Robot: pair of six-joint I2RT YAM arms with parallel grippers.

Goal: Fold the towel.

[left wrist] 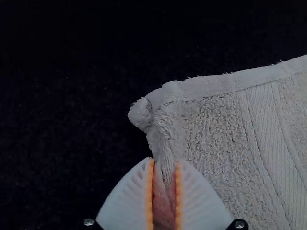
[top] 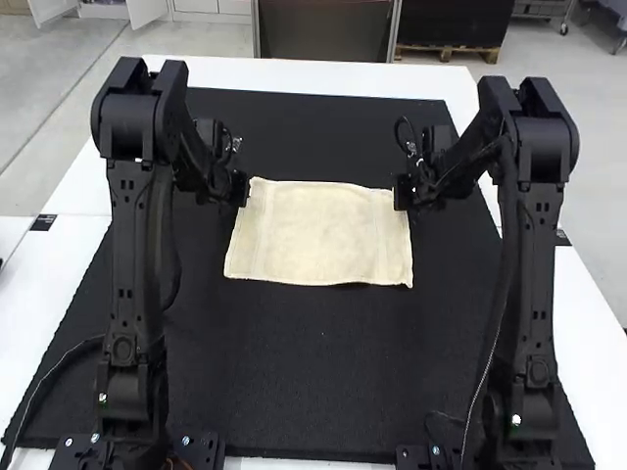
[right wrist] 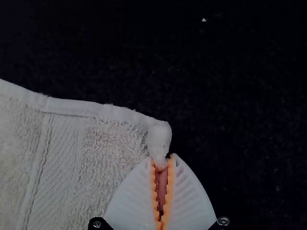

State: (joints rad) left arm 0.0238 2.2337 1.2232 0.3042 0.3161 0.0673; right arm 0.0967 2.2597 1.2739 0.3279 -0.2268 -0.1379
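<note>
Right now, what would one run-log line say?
towel: spread on black mat | left fingers: pinching far left corner | right fingers: pinching far right corner

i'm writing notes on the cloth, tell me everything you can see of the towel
The towel is cream, with looped pile, a flat ribbed band near its left and right ends and a smooth hemmed edge. It lies spread wide on the black mat, roughly rectangular. The left claw pinches it by its far left corner, the right claw by its far right corner, and the cloth bunches at both grips.
</note>
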